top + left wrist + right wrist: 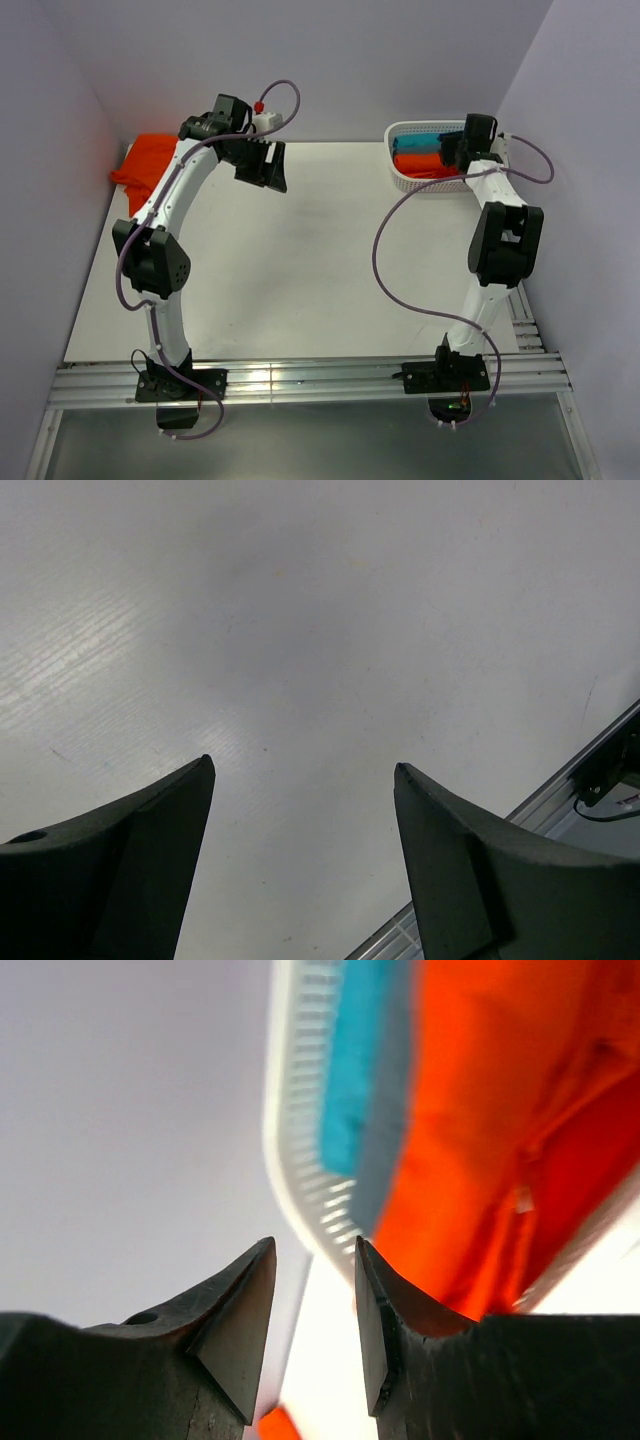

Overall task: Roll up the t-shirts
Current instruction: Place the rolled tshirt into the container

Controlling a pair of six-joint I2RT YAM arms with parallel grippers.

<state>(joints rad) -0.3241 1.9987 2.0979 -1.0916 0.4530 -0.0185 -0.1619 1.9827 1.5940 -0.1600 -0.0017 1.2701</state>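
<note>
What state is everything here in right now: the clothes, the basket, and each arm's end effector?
Orange t-shirt pile: crumpled at the table's far left corner, not rolled.
Orange bundle: looks rolled, lying in the basket.
Teal bundle: looks rolled, beside the orange one.
White basket: upright, holding both bundles.
Left end effector: open wide, empty, above the table.
Right end effector: slightly open, empty, over the basket.

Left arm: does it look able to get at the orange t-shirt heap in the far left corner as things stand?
Probably yes. The left gripper is open and empty over bare table, and the orange t-shirt heap lies close to its left with nothing seen between; the side wall may cramp it.
</note>
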